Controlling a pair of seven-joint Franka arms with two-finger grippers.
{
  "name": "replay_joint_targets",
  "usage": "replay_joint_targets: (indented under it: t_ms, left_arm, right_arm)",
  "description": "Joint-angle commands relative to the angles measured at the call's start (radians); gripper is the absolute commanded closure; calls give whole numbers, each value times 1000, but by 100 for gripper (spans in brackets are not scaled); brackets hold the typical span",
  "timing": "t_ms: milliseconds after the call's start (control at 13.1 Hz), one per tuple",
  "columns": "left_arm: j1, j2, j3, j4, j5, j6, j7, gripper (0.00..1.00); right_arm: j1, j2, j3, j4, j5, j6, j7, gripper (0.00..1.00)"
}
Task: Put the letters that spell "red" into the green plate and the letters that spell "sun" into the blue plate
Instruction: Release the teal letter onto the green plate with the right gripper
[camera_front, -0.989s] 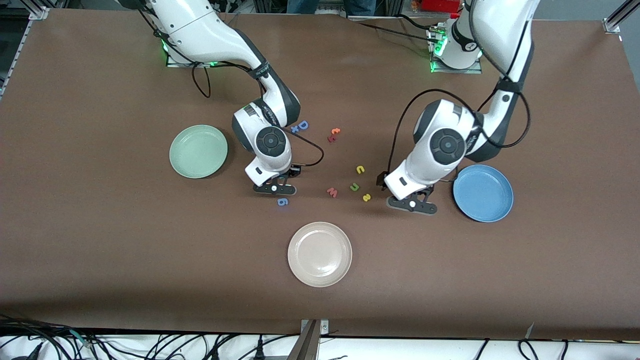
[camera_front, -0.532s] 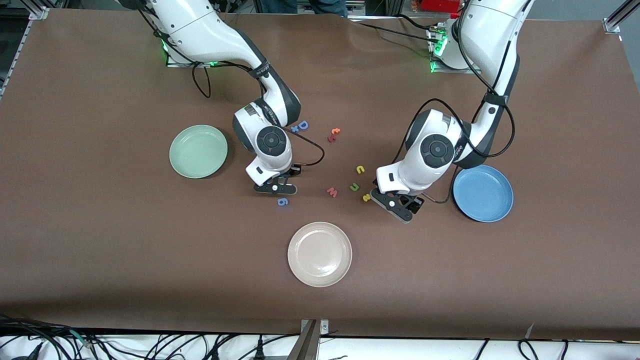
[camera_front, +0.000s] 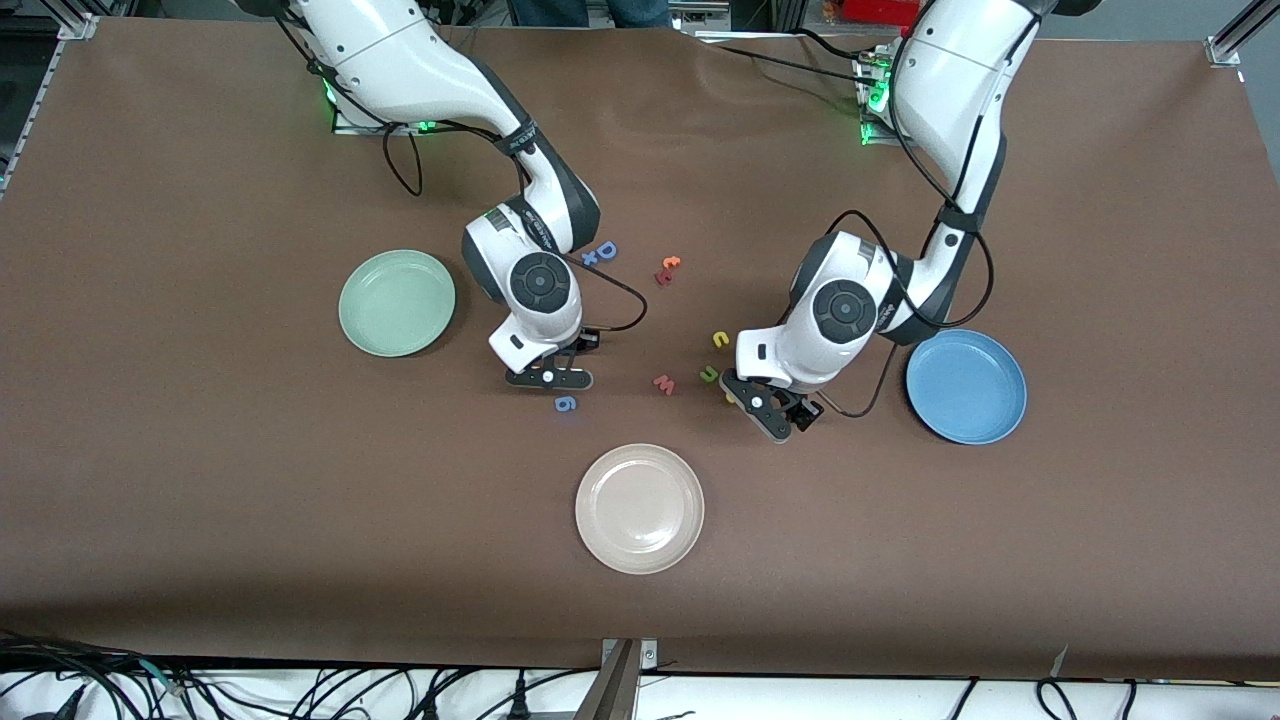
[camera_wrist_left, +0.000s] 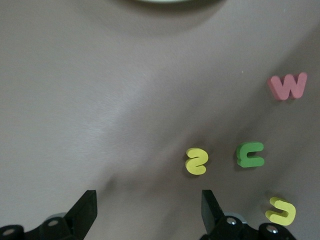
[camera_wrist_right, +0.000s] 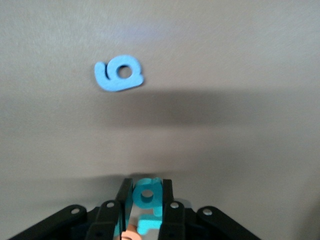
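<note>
Teal "d" (camera_wrist_right: 146, 194) pinched in right gripper (camera_wrist_right: 145, 202) jaws; left gripper (camera_wrist_left: 147, 210) jaws wide beside yellow "s" (camera_wrist_left: 196, 161).

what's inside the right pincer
A teal foam letter with a round hole sits pinched between the right pincer fingers; an orange bit peeks below. The rest is covered.

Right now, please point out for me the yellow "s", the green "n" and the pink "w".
yellow "s" (camera_wrist_left: 196, 161): left wrist view, on the middle of the letter.
green "n" (camera_wrist_left: 249, 154): left wrist view, on its solid arch.
pink "w" (camera_front: 665, 384): front view, on the letter's centre.
</note>
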Motion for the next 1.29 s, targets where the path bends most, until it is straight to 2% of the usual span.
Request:
replay_joint_targets:
  t_ms: [0, 304, 456, 609, 761, 913, 1065, 1141, 1217]
  left_arm:
    - [-30, 24, 8, 10, 2, 11, 19, 13]
    - [-46, 55, 10, 11, 3, 13, 17, 15]
    - [-49, 64, 12, 11, 6, 21, 16, 15]
    - [-52, 72, 13, 11, 8, 40, 17, 18]
    - [-60, 69, 13, 17, 8, 59, 17, 17]
    - [-63, 73, 13, 25, 6, 91, 17, 15]
    - [-64, 78, 15, 25, 6, 108, 17, 15]
    - [-66, 81, 15, 25, 8, 113, 17, 15]
    - [-70, 86, 15, 25, 8, 113, 19, 15]
  right_arm:
    - [-68, -107, -2, -11, 15, -120, -83, 87]
    - [-143, -209, -87, -49, 18, -242, -259, 87]
    - [-189, -278, -110, -125, 23, -281, -323, 86]
    - [-205, -341, -144, -257, 23, -257, -353, 86]
    - [-203, -361, -147, -374, 23, -234, -354, 86]
    - [-203, -378, -147, -496, 23, -133, -356, 86]
    - [-203, -375, -147, -621, 21, 30, -354, 86]
    - [-202, -368, -146, -641, 21, 71, -354, 84]
    - [-203, -368, -146, -638, 21, 64, -353, 66]
